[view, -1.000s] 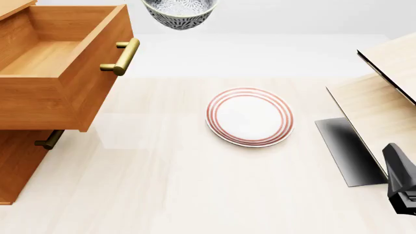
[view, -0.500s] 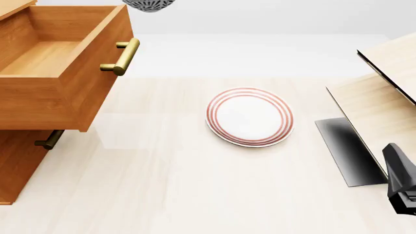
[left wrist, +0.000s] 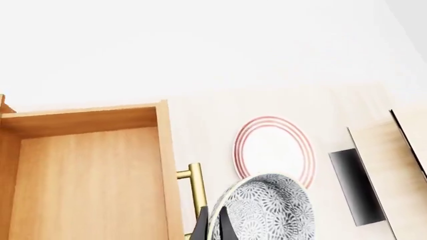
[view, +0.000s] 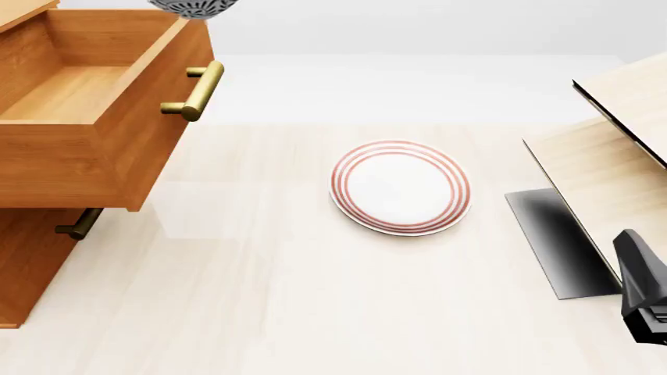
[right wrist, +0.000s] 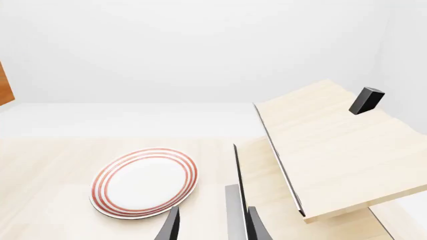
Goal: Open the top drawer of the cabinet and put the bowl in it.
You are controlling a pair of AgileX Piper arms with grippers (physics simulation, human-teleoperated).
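Observation:
The top drawer (view: pixel 73 101) of the orange-brown cabinet (view: pixel 26 266) stands pulled open and empty, its brass handle (view: pixel 196 90) facing the table. My left gripper (left wrist: pixel 212 222) is shut on the rim of the speckled bowl (left wrist: pixel 267 210) and holds it high in the air. In the left wrist view the bowl hangs just outside the drawer's front (left wrist: pixel 168 165), beside the handle (left wrist: pixel 195 185). In the front view only the bowl's underside (view: pixel 193 7) shows at the top edge, above the drawer's front corner. My right gripper (right wrist: pixel 213 227) is open and empty, low at the right.
A white plate with red rings (view: pixel 399 187) lies mid-table. A pale light-wood structure (view: pixel 615 156) with a dark grey base (view: pixel 558 242) stands at the right. The right arm (view: pixel 643 285) sits at the right edge. A second drawer's handle (view: pixel 80 224) shows below.
The bowl, held by my left gripper, has moved left along the top of the front view toward the open drawer. The right arm has not moved.

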